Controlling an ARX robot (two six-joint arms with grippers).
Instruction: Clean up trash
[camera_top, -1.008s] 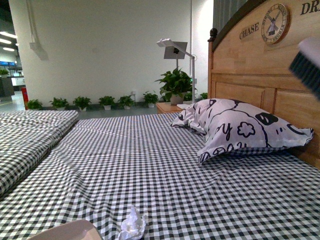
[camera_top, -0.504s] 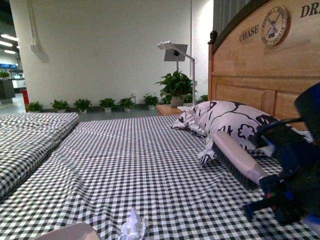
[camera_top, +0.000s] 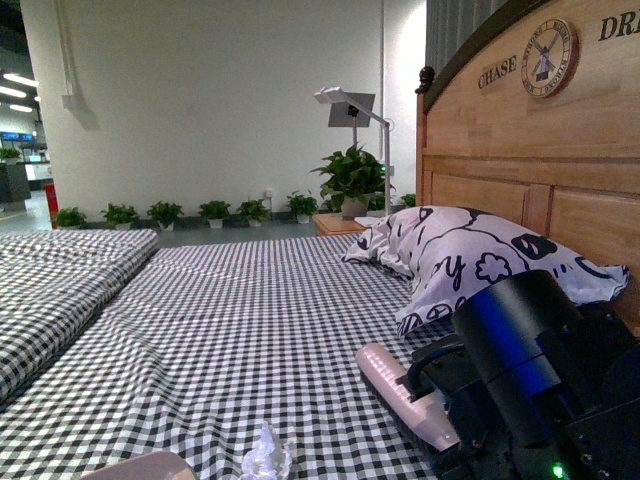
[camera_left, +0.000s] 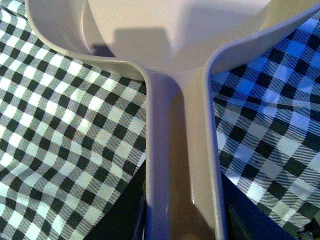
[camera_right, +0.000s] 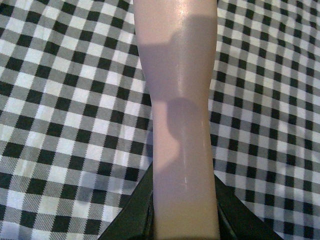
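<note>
While the trash, a small crumpled translucent scrap, lies on the checked bed sheet at the bottom centre of the front view, the two implements flank it. The pale dustpan shows only as a rim at the bottom left of that frame, just beside the scrap. The brush enters from the lower right, its pale handle running diagonally up and left from the right arm's dark wrist, its far end near the scrap but apart from it. So the trash sits between pan and brush, and a sweep would probably have to run leftward across the frame into the pan mouth. The dustpan looks the nearer of the two. In the left wrist view the left tool is closed around the dustpan's handle, dark jaws showing on either side of it at the lower edge. In the right wrist view the right tool likewise pinches the brush handle at the bottom of the frame. The bristles are only partly visible, so whether they touch the sheet cannot be told.
</note>
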